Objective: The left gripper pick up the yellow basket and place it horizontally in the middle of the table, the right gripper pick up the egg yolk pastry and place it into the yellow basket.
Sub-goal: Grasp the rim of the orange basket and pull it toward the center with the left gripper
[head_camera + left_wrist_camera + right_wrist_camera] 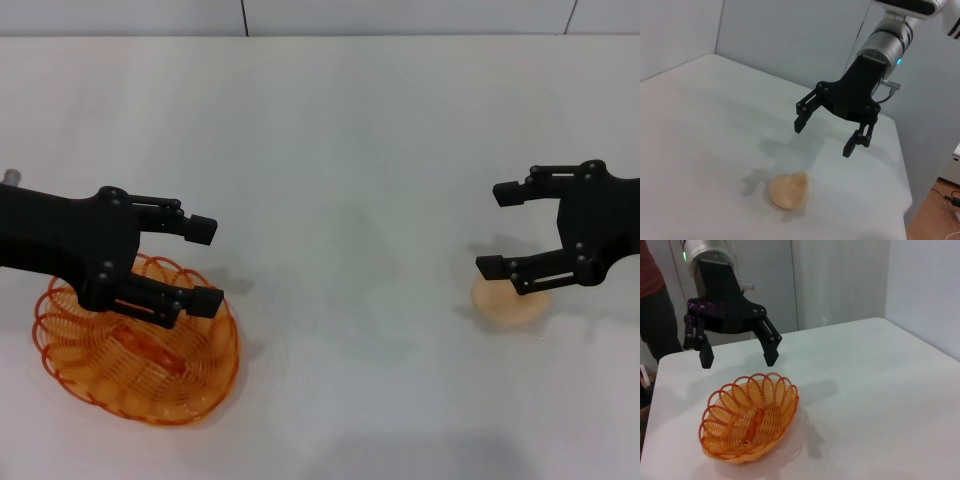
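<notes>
The yellow basket [140,345] sits on the white table [350,150] at the near left, long axis running diagonally. My left gripper [207,265] hovers open just above its right rim, holding nothing. In the right wrist view the left gripper [739,360] hangs open above the basket [747,422]. The egg yolk pastry [510,300] lies on the table at the right. My right gripper [497,230] is open and empty, just above the pastry. The left wrist view shows the right gripper [823,137] open above the pastry [787,190].
A pale wall [400,15] runs along the table's far edge. A person in a red top [655,300] stands beyond the table's left end. The table's right edge [902,165] drops to a wooden floor.
</notes>
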`<state>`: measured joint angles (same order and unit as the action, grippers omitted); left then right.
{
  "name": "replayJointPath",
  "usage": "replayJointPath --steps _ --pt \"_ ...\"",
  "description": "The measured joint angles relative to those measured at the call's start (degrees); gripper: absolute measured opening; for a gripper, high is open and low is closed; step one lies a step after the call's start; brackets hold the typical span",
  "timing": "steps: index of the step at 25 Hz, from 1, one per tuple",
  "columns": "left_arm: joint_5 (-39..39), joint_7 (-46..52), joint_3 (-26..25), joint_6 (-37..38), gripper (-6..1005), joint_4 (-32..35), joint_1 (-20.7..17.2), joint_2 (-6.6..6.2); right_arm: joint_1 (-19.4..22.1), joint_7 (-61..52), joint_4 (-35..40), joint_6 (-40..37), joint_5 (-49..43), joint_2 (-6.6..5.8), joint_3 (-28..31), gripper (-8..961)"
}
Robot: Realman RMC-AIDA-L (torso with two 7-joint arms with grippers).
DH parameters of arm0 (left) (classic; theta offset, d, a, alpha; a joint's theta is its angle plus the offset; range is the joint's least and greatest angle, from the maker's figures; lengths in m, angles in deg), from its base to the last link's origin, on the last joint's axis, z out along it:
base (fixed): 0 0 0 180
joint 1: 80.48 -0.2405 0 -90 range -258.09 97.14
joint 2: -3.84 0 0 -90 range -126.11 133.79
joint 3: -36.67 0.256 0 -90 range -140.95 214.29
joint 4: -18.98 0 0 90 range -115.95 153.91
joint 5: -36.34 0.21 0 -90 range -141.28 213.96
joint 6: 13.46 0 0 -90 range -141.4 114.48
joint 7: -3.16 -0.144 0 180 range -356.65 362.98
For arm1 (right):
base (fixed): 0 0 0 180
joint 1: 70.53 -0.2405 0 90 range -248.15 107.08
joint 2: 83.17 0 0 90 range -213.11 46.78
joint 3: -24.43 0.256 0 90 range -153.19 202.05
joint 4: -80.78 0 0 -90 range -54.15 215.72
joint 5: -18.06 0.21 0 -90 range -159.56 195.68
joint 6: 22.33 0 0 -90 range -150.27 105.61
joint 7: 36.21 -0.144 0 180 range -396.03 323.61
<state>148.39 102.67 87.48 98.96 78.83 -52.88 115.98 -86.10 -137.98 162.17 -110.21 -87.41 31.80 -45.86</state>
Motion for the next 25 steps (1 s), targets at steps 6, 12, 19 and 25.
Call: replayJointPath --steps 6,12,19,25 --pt "0.0 0.0 -0.1 0.0 888 0.0 0.0 0.00 0.0 0.1 -0.1 0.2 0.0 0.07 -0.1 857" --pt "0.2 0.4 -0.2 -0.2 888 0.0 0.0 0.00 0.0 0.2 -0.2 0.2 0.0 0.08 -0.2 857" --pt "4.3 5.7 -1.4 -0.3 887 0.8 0.9 -1.65 0.0 0.4 -0.6 0.8 0.0 0.17 -0.6 857" --pt "5.9 11.3 -1.8 0.1 887 4.3 0.7 -3.66 0.0 0.8 -1.0 1.0 0.1 0.16 -1.2 856"
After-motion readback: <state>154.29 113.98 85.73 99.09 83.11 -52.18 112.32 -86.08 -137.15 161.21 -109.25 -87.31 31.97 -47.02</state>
